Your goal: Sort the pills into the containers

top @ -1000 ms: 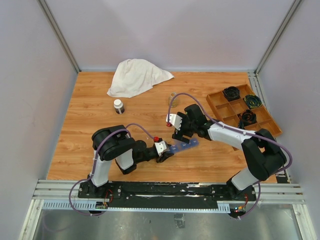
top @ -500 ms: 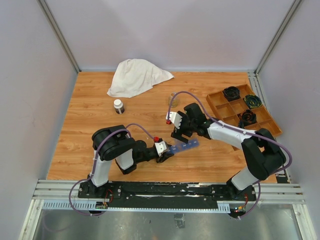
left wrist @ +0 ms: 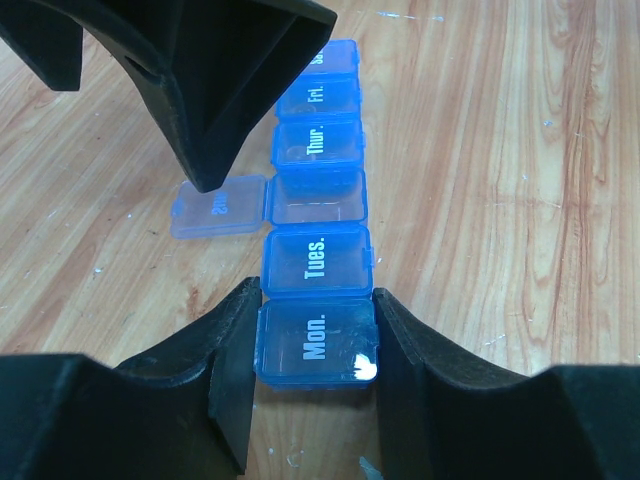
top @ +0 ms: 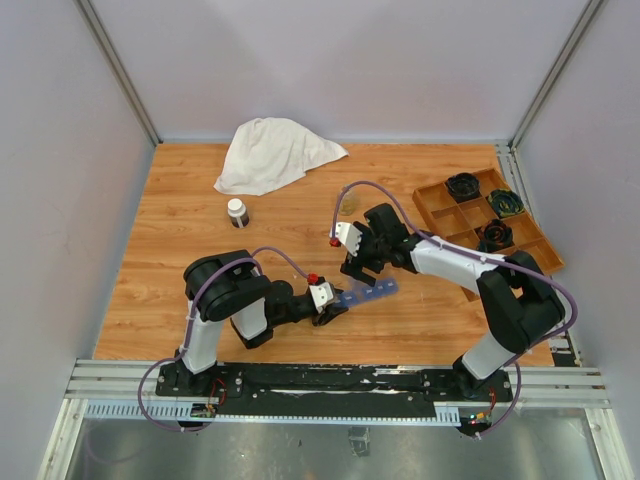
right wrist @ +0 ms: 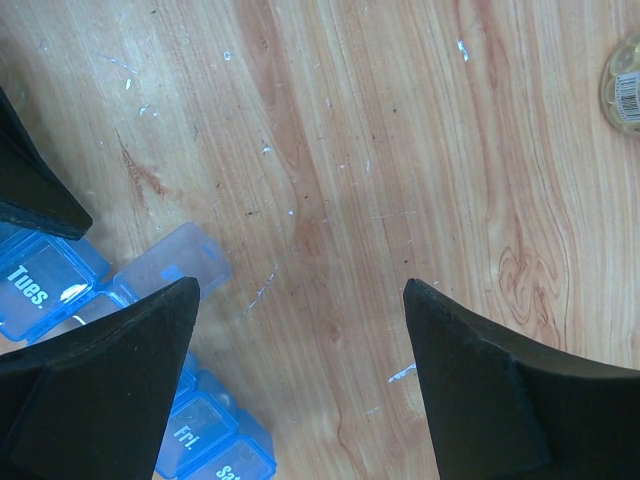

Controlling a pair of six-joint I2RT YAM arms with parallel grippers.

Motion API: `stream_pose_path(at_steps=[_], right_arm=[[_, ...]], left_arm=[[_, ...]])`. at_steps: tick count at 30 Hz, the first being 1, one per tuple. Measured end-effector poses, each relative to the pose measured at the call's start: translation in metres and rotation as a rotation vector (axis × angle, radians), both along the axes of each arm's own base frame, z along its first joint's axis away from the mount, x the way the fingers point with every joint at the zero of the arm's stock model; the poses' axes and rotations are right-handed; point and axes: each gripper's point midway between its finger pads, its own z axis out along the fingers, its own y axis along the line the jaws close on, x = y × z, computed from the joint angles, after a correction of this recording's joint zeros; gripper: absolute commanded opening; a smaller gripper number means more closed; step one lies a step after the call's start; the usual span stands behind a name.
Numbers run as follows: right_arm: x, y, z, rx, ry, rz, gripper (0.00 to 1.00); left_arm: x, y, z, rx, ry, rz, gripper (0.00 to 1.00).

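The left gripper [left wrist: 315,345] is clenched on the near-left end of the strip [left wrist: 317,260], its two fingers pressed against the sides of the "Mon." compartment. The right gripper [right wrist: 300,290] is released, its jaws wide apart with only table wood between them. It hangs just above the strip's middle, toward its far side. The strip lies on the table [top: 180,260] a little near of centre, slanting from near-left to far-right, well apart from every table edge. Bare wood runs left and far of both grippers; the nearest thing there is a small clear jar on the far side, with a bottle [top: 237,212] to the far left and a cloth [top: 272,152] by the far edge farther away. The tray [top: 432,205] sits at the right edge, and the right arm reaches across the wood between it and the strip. The left wrist view shows the day labels, and that the third compartment stands open while the others it shows are closed. Its lid [left wrist: 220,210] lies flat on the wood on the far side, with a right finger [left wrist: 230,80] hovering just beside it. A white fleck shows in the "Mon." corner; whether it is a pill or glare I cannot tell. The right wrist view shows the scratched wood under the jaws and a jar [right wrist: 625,90] at the edge of the view, well apart from the strip. In the top view the lids cannot be told apart.
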Motion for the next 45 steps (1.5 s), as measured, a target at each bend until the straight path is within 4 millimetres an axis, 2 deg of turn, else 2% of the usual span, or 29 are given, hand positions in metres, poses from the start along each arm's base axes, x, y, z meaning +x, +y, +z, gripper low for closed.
stream_pose_path(at_steps=[2, 6, 9, 14, 19, 22, 26, 32, 38, 41, 45], right_arm=[[0.000, 0.000, 0.001, 0.001, 0.001, -0.001, 0.86], [-0.002, 0.001, 0.004, 0.011, 0.011, -0.005, 0.87], [-0.004, 0.001, 0.017, 0.043, 0.004, -0.005, 0.88], [-0.004, 0.002, 0.049, 0.124, -0.038, 0.010, 0.90], [-0.009, -0.002, 0.060, 0.145, -0.032, 0.023, 0.94], [-0.013, -0.005, 0.062, 0.139, -0.007, 0.033, 0.96], [-0.013, -0.011, 0.075, 0.152, -0.006, 0.031, 0.97], [-0.011, -0.028, 0.118, 0.231, -0.069, 0.012, 0.97], [-0.013, -0.038, 0.155, 0.308, -0.112, 0.012, 0.97], [-0.020, -0.037, 0.164, 0.329, -0.093, 0.025, 0.98], [-0.029, -0.033, 0.183, 0.365, -0.068, 0.033, 0.98]], left_arm=[[0.000, 0.000, 0.000, 0.000, 0.000, 0.000, 0.34], [0.000, 0.000, 0.000, 0.000, 0.000, 0.001, 0.50], [0.001, 0.000, 0.000, -0.001, 0.002, 0.007, 0.60], [0.002, 0.001, 0.002, -0.006, 0.007, 0.020, 0.76], [0.001, 0.004, 0.005, -0.011, 0.017, 0.029, 0.89], [0.001, 0.004, 0.013, -0.030, 0.015, 0.036, 0.93], [0.000, 0.006, 0.037, -0.088, 0.015, 0.048, 0.95], [0.002, 0.005, 0.082, -0.163, 0.052, 0.082, 0.95], [0.023, -0.003, 0.123, -0.136, 0.124, 0.158, 0.95], [0.033, 0.004, 0.139, -0.135, 0.148, 0.197, 0.95], [0.055, 0.032, 0.150, -0.167, 0.215, 0.278, 0.95]])
